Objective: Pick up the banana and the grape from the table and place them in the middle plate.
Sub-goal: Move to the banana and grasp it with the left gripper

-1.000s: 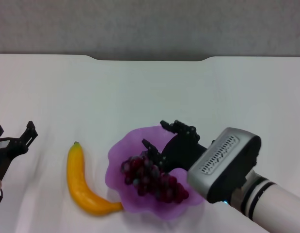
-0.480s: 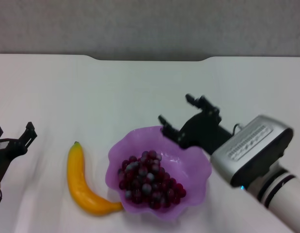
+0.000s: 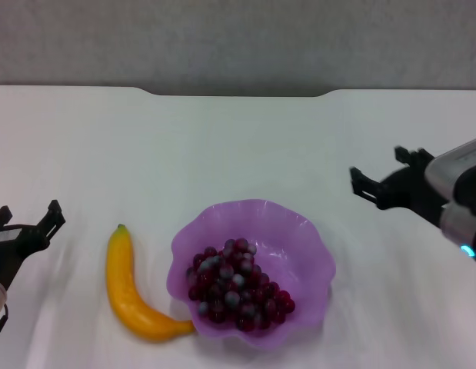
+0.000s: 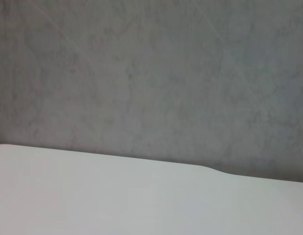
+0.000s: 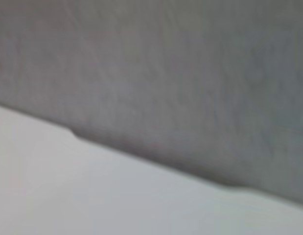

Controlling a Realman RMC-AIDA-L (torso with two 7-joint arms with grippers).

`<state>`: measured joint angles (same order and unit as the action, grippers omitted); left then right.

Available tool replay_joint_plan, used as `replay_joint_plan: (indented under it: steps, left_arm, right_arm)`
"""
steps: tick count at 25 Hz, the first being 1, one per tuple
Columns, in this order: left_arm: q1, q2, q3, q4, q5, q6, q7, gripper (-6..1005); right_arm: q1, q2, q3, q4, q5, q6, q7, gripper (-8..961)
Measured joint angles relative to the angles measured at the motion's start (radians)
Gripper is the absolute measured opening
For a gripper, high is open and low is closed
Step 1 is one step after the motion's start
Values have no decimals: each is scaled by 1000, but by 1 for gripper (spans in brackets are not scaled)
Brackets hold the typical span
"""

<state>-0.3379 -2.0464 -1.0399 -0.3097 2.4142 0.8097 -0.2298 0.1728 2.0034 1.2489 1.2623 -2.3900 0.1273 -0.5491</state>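
In the head view we see the grape (image 3: 236,286) lying inside the middle plate (image 3: 299,231), heaped toward the lower left of its bowl, so we judge that half of the task is done. The banana (image 3: 128,288) lies on the white desk (image 3: 222,146) at the lower left of the frame, just beside the plate, its lower end touching or nearly touching the scalloped rim and its green stem tip pointing up the frame. Our right gripper (image 3: 384,178) hangs at the right edge of the frame, well apart from the plate, its jaws spread and holding nothing. Our left gripper (image 3: 26,219) sits at the far left edge, near the banana but not touching it, its jaws also spread and empty. Both wrist views show only bare desk and the grey wall behind it. We judge the step in hand to be the banana's pickup: the left arm, being nearer, would need to come over the fruit's thick middle, close across its width, lift it and carry it over the rim without knocking the plate or the bunch
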Motion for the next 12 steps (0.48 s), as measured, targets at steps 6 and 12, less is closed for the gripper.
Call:
replay_joint_plan:
  steps: [6,12]
  left_arm:
    - [-3,1,0,0,0,0,1,909]
    - [-3,0,-1,0,-3,-1,4,909]
  right_arm:
    - [23,-2,117,-5,-20,159,-5,838]
    - [-6,2,22,-164,-55,-131,-65,836]
